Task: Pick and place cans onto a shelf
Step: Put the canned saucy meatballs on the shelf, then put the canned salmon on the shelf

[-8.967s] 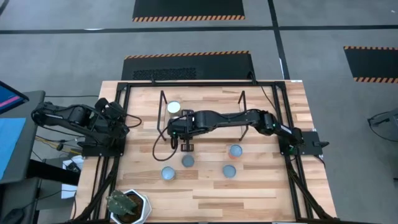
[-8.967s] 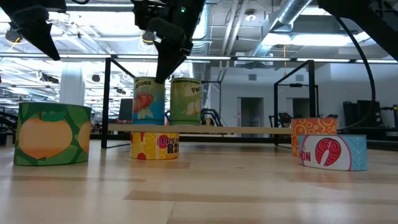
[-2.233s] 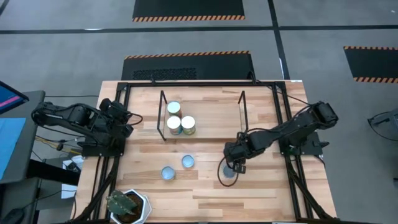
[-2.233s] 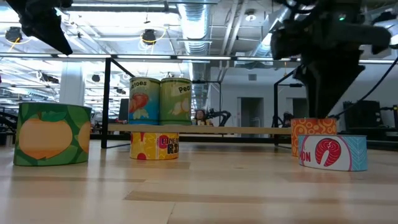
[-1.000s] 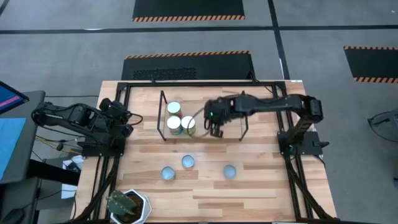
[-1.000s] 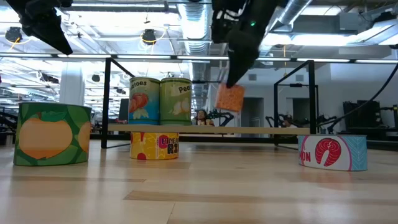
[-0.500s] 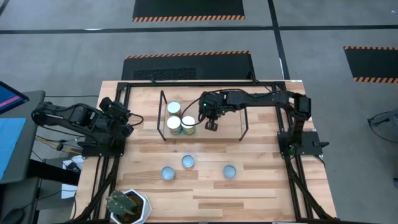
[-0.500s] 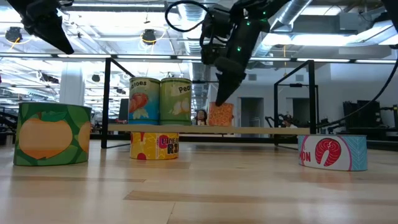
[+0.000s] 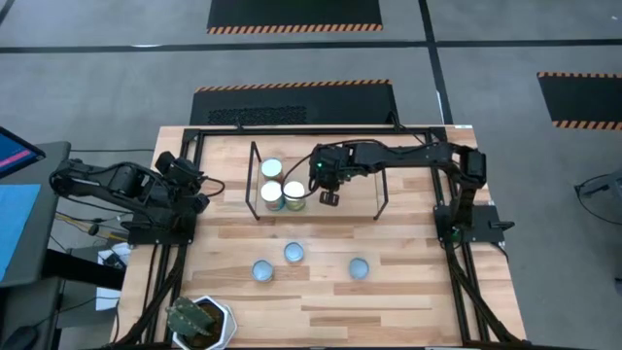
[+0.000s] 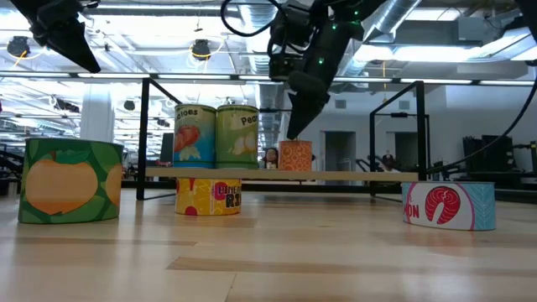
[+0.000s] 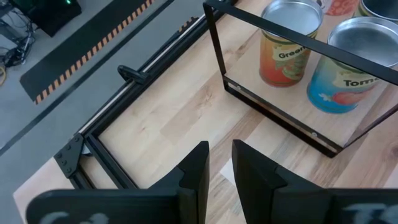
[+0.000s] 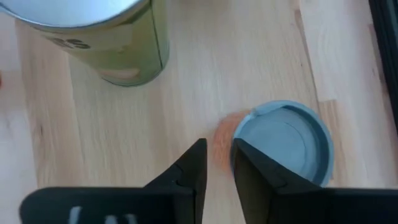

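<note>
The small orange can [image 10: 294,156] with a pale-blue top [image 12: 283,143] stands upright on the light-wood shelf [image 9: 352,171], near its middle. My right gripper [image 9: 328,197] points down at its top edge [image 10: 292,134], with its fingers nearly together. Three cans [image 9: 271,168] [image 9: 272,195] [image 9: 293,194] stand at the shelf's left end. Three more [image 9: 262,270] [image 9: 293,253] [image 9: 359,267] stand on the table near its front. My left gripper [image 9: 197,187] waits slightly open at the table's left edge. My right gripper meets the orange can at its rim, from above, pointing down. One finger [image 12: 245,158] lies over the edge of the pale-blue top. The other stands outside the orange wall [image 12: 222,142], which shows in the narrow gap between them. The can stands upright with its bottom on the shelf board.
The shelf's black wire end frames [image 9: 256,180] [image 9: 379,180] rise at its short ends. The shelf board is bare to the right of the orange can [image 10: 361,175]. A white pot with a green plant [image 9: 202,321] stands at the near left corner. A black frame [image 9: 292,131] edges the table.
My right gripper has gone down over the shelf and a little toward the table's left edge with the orange can. The can hung tilted above the board; now it stands upright on it.
</note>
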